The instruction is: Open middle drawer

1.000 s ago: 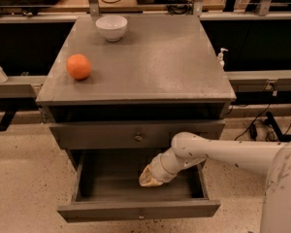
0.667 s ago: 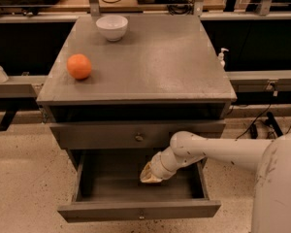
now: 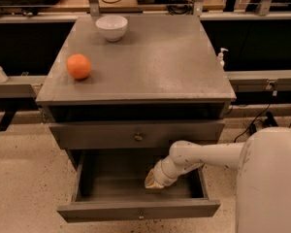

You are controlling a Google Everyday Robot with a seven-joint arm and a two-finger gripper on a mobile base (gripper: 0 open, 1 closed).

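Middle drawer stands open, gripper down inside it

Nearest me, the grey metal middle drawer with its small round knob [image 3: 138, 210] juts well out of the grey metal cabinet [image 3: 160, 67]. The robot's white arm [image 3: 208, 155] reaches in from the right and sets the tan-tipped gripper [image 3: 153, 181] low over the drawer's bare floor, behind the front panel. I cannot tell how far open it is, but I see nothing held in it. The opening looks as good as done. Above, the shorter grey drawer [image 3: 87, 135] sits flush. Farther back on top rest a round orange fruit [image 3: 78, 66] and a white ceramic bowl [image 3: 111, 27] (well clear of the arm).
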